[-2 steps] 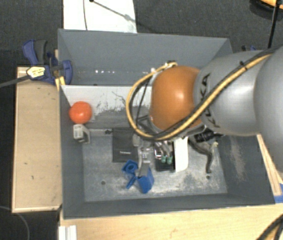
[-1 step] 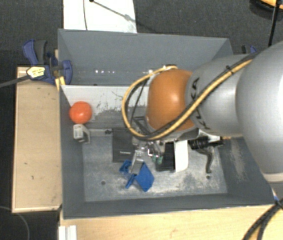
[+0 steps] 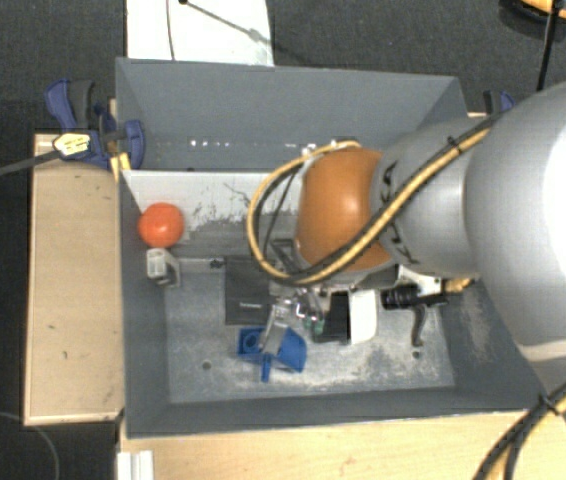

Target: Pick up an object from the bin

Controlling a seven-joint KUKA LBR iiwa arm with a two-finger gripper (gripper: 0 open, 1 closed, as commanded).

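Gripper (image 3: 285, 320) hangs just above the blue plastic piece (image 3: 275, 350), likely lined up to pinch it, though spread or pressed together I cannot tell; orange ball (image 3: 161, 224) lies well apart.

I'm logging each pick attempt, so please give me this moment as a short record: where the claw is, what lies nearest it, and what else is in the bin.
claw: claw low in the grey bin, front middle
nearest things: blue pieces right at its tip; dark flat square beside it, to the view's left
other things: orange ball at back left; small grey-white block just in front of the ball
held: cannot tell
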